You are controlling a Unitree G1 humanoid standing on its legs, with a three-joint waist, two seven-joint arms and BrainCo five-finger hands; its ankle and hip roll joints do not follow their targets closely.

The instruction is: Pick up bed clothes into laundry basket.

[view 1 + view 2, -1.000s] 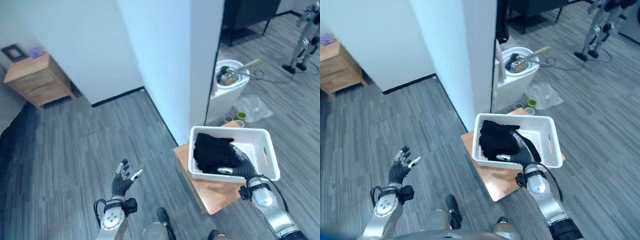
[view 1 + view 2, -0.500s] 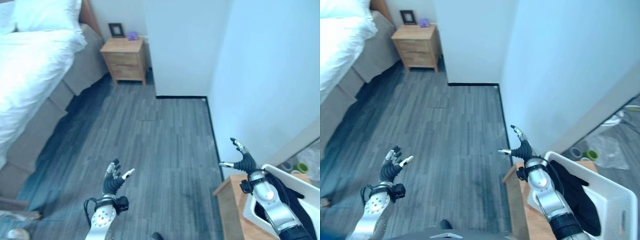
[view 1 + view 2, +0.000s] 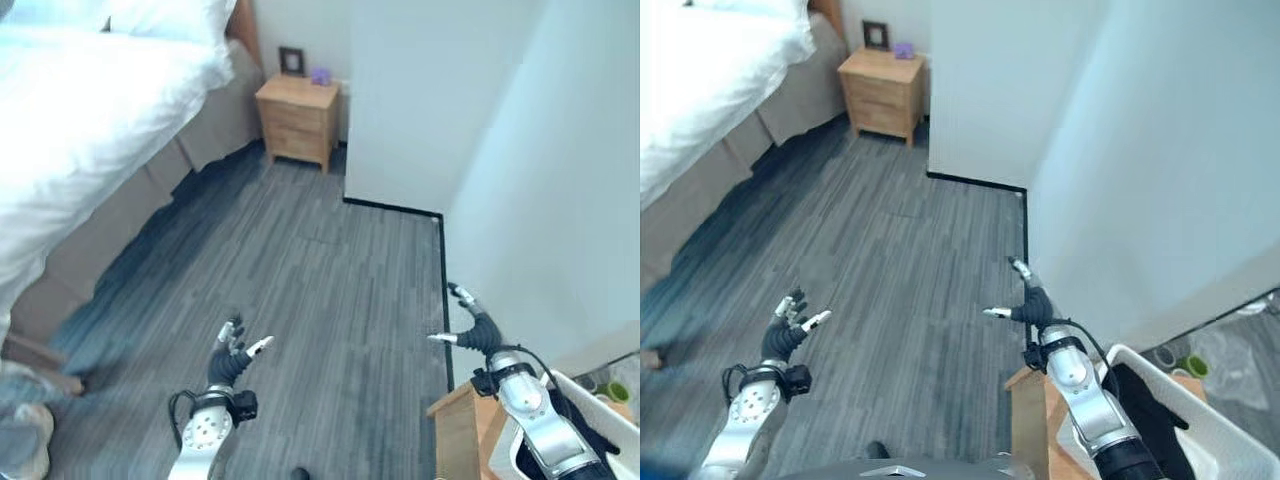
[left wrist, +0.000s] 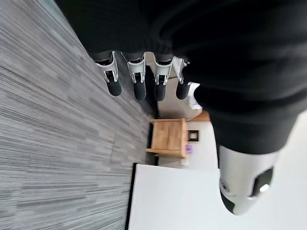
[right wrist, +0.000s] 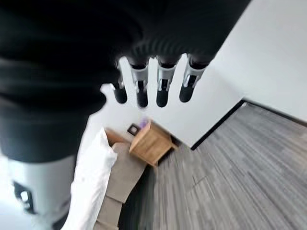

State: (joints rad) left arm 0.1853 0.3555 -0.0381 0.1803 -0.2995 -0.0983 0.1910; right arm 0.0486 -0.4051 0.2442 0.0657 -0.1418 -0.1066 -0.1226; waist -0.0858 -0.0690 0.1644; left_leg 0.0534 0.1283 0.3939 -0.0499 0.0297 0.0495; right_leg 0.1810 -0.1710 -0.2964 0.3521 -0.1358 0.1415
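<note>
You will find no legible text, label, number or sign here. The small picture frame (image 3: 291, 60) on the nightstand (image 3: 297, 121), upper middle of the left eye view, is too small for you to read anything on it.

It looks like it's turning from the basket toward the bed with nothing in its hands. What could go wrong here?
Two things, I'd guess. The right hand hangs open close to the white wall, with the laundry basket and its wooden stand right at that arm, so a swing could bump them. The black garment drapes toward the basket's rim and might slip out if jolted. The left hand is open over bare floor.
</note>
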